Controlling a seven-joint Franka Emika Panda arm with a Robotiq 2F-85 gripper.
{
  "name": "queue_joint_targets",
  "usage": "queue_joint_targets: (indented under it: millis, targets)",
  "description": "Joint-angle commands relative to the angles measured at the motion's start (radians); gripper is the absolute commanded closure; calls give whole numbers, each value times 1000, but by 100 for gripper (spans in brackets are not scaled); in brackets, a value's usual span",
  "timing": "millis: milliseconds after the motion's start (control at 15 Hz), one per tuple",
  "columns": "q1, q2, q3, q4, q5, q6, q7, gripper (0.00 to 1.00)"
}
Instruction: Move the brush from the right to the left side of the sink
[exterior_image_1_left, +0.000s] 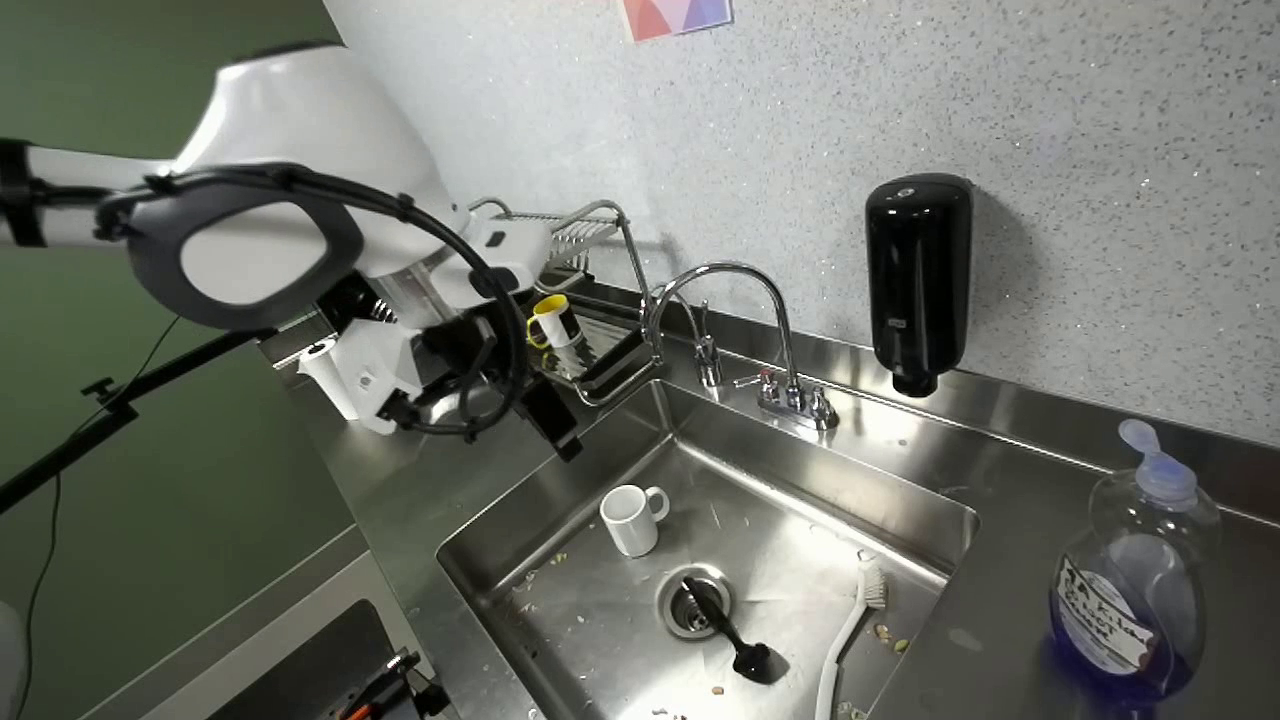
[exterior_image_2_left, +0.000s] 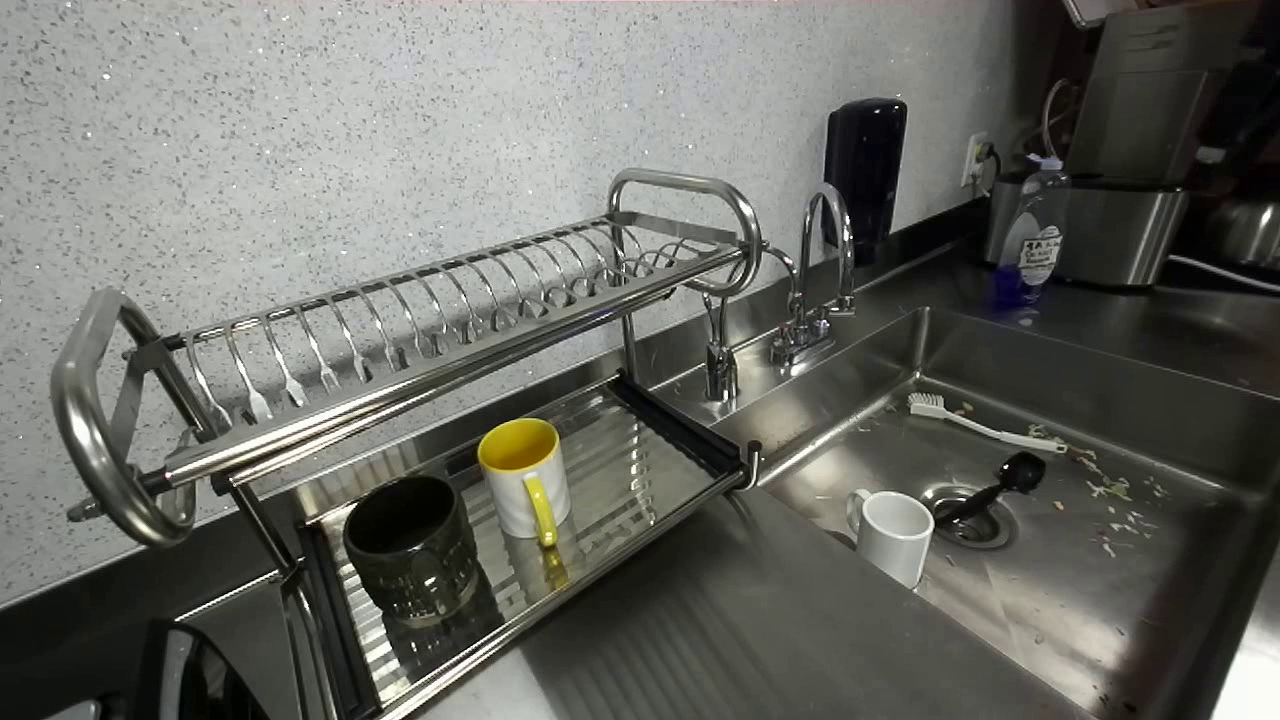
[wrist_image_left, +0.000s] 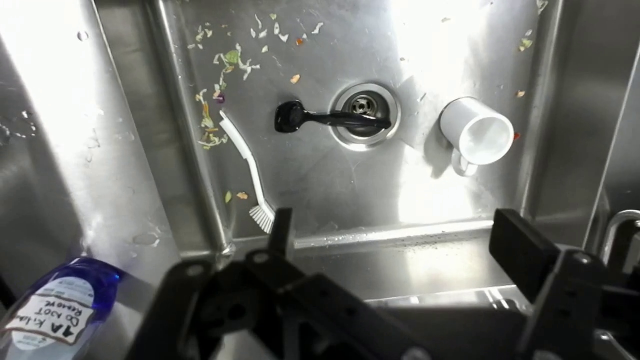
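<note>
The slim white brush lies flat on the floor of the steel sink and shows in both exterior views (exterior_image_1_left: 843, 635) (exterior_image_2_left: 985, 428). It lies near the basin side by the soap bottle, bristles toward the faucet wall. In the wrist view the brush (wrist_image_left: 255, 175) is at the left, its bristle end partly behind a finger. The sink (exterior_image_1_left: 780, 510) also shows in the wrist view (wrist_image_left: 345, 195). My gripper (wrist_image_left: 395, 222) is open and empty. In an exterior view the gripper (exterior_image_1_left: 560, 430) hangs above the basin edge near the dish rack, apart from the brush.
A white mug (wrist_image_left: 465, 125) and a black utensil (wrist_image_left: 330, 119) across the drain (wrist_image_left: 365, 140) are in the basin, with food scraps. The curved faucet (exterior_image_1_left: 725, 268) rises behind. A soap bottle (exterior_image_1_left: 1130, 590), a dish rack (exterior_image_2_left: 480, 310) with two mugs, and a wall dispenser (exterior_image_1_left: 918, 280) are around.
</note>
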Motion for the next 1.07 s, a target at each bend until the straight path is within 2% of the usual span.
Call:
queue_joint_targets:
  millis: [0, 267, 533, 600, 667, 800, 1000]
  targets:
    - [-34, 192, -4, 65, 21, 110, -3, 0]
    - [-65, 428, -1, 139, 23, 230, -30, 0]
    - [-103, 631, 17, 249, 39, 237, -32, 0]
    - [-110, 650, 22, 273, 39, 220, -27, 0]
    - [-102, 585, 20, 199, 13, 236, -8, 0]
    - [-111, 646, 25, 246, 14, 236, -7, 0]
    - [-113, 659, 26, 265, 14, 236, -7, 0]
